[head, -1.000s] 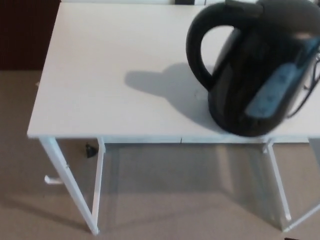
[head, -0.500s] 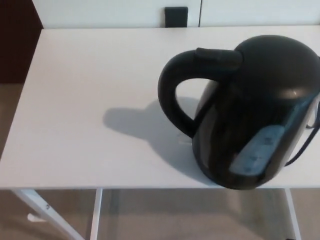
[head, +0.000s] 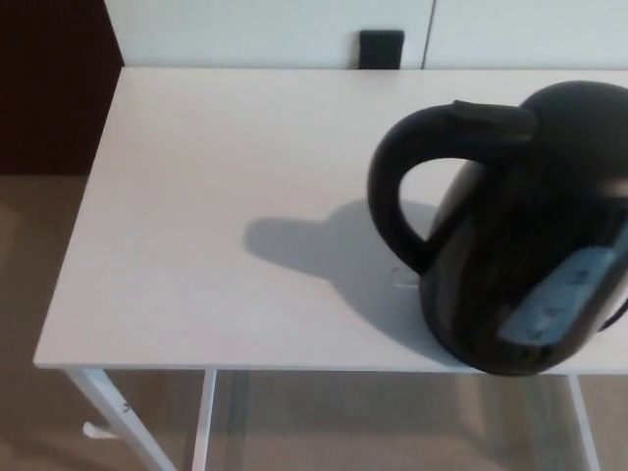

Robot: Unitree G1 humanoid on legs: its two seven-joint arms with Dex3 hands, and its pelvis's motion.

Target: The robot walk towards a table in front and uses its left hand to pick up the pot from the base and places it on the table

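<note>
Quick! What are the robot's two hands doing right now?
Left hand: not in view, cannot be told.
Right hand: not in view, cannot be told.
Nothing grips the pot.

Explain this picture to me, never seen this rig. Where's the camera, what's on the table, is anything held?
The machine is a humanoid robot with two arms. This single picture comes from a camera on its head, looking down at the work in front of it. Neither the left hand nor the right hand shows, so nothing is held. You see a white table on thin white legs. A black pot, an electric kettle, stands near the table's front right edge, partly cut off by the picture's right side. Its handle points to the robot's left and its shadow falls that way too. Whether a base sits under it cannot be seen. Behind the table, a small dark rectangle sits on the wall.
</note>
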